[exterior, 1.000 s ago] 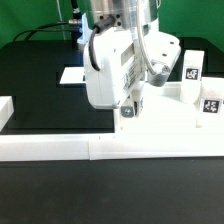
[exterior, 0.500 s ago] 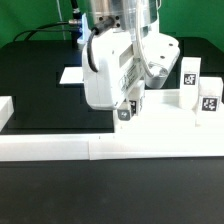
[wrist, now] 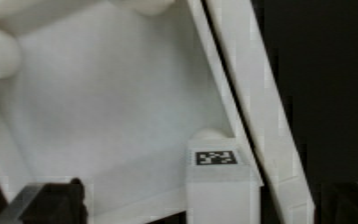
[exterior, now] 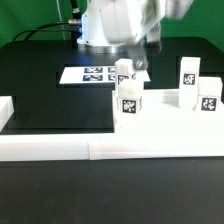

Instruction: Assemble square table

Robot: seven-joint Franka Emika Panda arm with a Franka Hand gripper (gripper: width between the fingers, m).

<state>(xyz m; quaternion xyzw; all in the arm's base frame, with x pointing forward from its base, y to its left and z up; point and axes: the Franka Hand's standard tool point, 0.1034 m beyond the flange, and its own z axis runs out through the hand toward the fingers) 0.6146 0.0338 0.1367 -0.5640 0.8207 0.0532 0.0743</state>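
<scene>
The white square slab (exterior: pixel 165 122) lies against the low white border wall (exterior: pixel 60 148). Four tagged white legs stand upright on it. One is at the near corner on the exterior view's left (exterior: pixel 130 103), one is behind it (exterior: pixel 125 72), and two are on the exterior view's right (exterior: pixel 188 72) (exterior: pixel 208 97). My gripper (exterior: pixel 139 62) hangs above the slab, behind the near leg, open and holding nothing. In the wrist view the gripper (wrist: pixel 211 208) looks down on the slab (wrist: pixel 105 110) and on a tagged leg (wrist: pixel 218 165) below the spread fingers.
The marker board (exterior: pixel 88 74) lies flat on the black table behind the slab. A short white wall piece (exterior: pixel 5 110) sits at the exterior view's left edge. A cable runs along the back of the table.
The gripper was low, around the near left leg. It has let go, risen and drawn back. The leg stays upright on the slab, and the marker board is now uncovered.
</scene>
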